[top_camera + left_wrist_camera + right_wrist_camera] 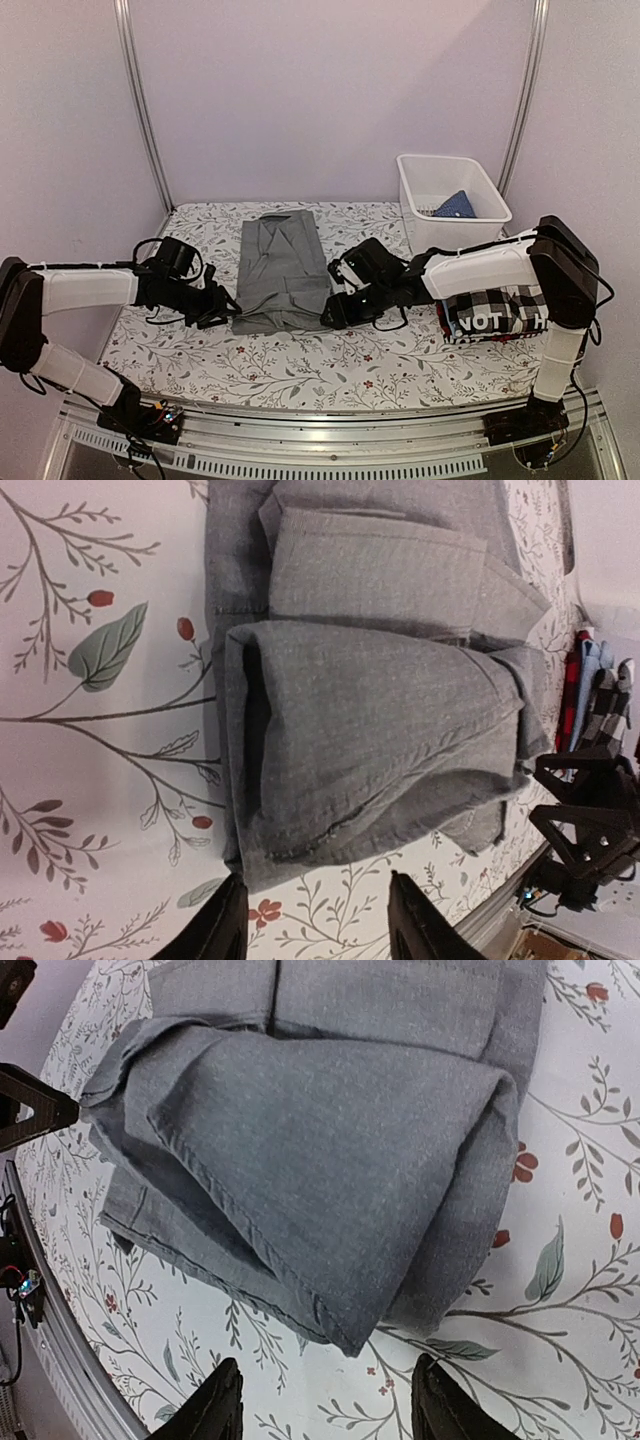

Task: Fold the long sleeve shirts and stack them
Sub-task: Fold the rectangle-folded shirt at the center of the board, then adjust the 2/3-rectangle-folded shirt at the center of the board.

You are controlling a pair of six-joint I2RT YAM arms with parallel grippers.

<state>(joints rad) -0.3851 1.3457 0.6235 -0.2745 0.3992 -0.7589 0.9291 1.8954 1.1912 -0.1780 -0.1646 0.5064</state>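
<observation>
folded grey shirt (pixel 280 270), flanking fingers (pixel 222 925) spread

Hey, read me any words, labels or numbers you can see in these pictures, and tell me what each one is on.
"NOT": white letters on the dark shirt.
More letters beside it: cut off, unreadable.
Grey shirt, white basket: no text.

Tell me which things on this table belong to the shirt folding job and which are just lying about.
Job in hand:
- grey shirt, partly folded, mid-table
- stack of folded shirts on the right, with a checked one and a dark "NOT" one showing

Lying about:
- white basket
- blue cloth inside it; possibly another shirt, cannot tell
</observation>
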